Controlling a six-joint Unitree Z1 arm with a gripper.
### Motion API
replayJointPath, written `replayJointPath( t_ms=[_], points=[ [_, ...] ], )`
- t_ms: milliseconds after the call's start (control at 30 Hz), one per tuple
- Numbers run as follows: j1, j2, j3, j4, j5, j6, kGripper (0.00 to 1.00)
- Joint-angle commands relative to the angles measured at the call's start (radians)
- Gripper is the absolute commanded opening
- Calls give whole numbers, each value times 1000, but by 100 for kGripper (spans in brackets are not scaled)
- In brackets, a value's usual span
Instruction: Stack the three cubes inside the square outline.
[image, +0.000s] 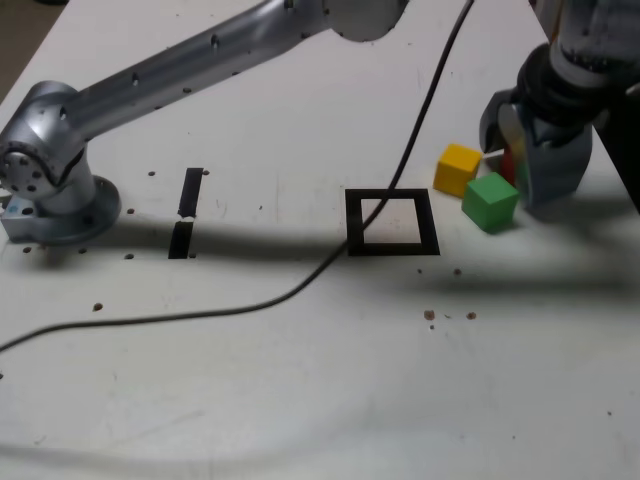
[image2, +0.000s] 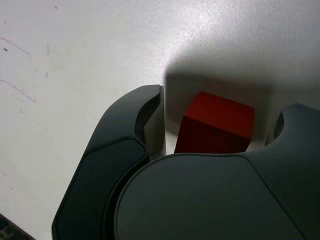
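In the exterior view, the white table stretches wide across the lower half of the frame, while its far-right edge runs close behind the gripper, against a dark area. The square outline lies right of centre, with a strip of white surface between its right border and the cubes. The yellow cube sits above and right of the outline, with the green cube just beside it, lower and farther right. The red cube shows only partly, between the green cube and the gripper. A black cable curves from the top of the frame across the outline's left part to the left edge. The arm reaches from its base at the left toward the upper right, its middle leaving the frame at the top; the gripper comes in from the upper right corner, angled down over the red cube. In the wrist view, the fingers stand apart around the red cube, with white surface showing between the cube and each finger. The cube is turned slightly relative to them, and the gripper's body hides its near part.
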Motion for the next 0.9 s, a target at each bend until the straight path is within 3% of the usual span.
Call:
replayJointPath(
  t_ms=[0, 233, 433, 700, 867],
  points=[
    [-3, -4, -12, 14, 16, 2, 82],
    [-9, -3, -14, 21, 28, 2, 79],
    [-10, -5, -22, 19, 25, -3, 50],
    [-10, -14, -33, 27, 0, -3, 31],
    [-16, -24, -64, 49, -3, -4, 24]
  ],
)
